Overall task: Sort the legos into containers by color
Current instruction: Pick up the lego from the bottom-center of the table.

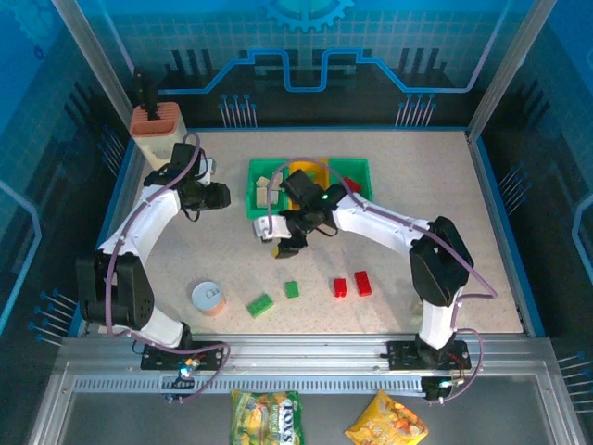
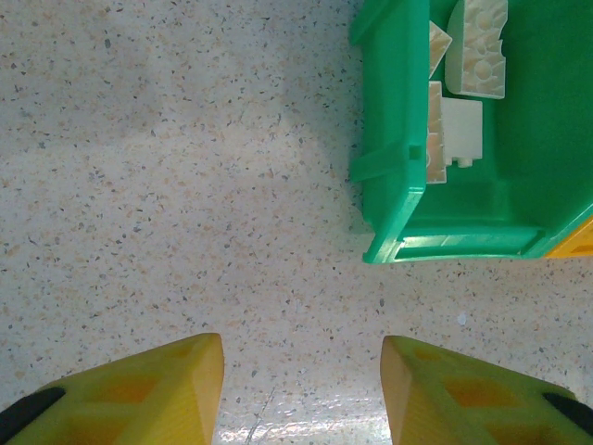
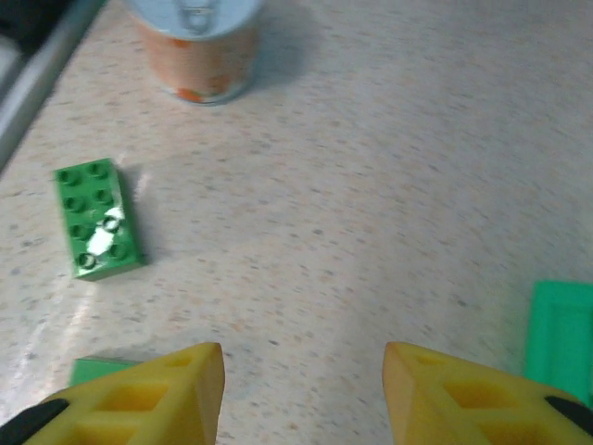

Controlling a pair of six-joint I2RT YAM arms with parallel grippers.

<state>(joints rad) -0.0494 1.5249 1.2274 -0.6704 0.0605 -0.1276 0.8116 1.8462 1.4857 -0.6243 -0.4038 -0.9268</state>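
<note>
In the upper left of the top view stands a beige knife block [image 1: 157, 130]. Just right of it the left gripper [image 1: 219, 196] hangs over the speckled table [image 1: 445, 185], close to the left end of the trays. In the left wrist view its two yellow fingers [image 2: 139, 394] stand apart with just table between them, so it holds nothing. Lower down, left of the middle, sits a round can with a white lid [image 1: 209, 298]. Right of the can lie a long green plastic brick [image 1: 259, 304] and a small green brick [image 1: 292, 289]. In the upper middle, three small open plastic trays sit in a row: a left green tray [image 1: 252, 190], an orange-yellow tray [image 1: 301, 169] and a right green tray [image 1: 364, 171]. The left green tray has cream-white bricks [image 2: 468, 46] in it (the left wrist view shows them best), and a bit of red shows in the right green tray. The right gripper [image 1: 281, 243] hangs just below the trays, near the middle of the picture. In the right wrist view its fingers [image 3: 139, 399] are apart too, over bare table, holding nothing. Right of the small green brick lie two red bricks [image 1: 340, 287] side by side, in the lower middle.
</note>
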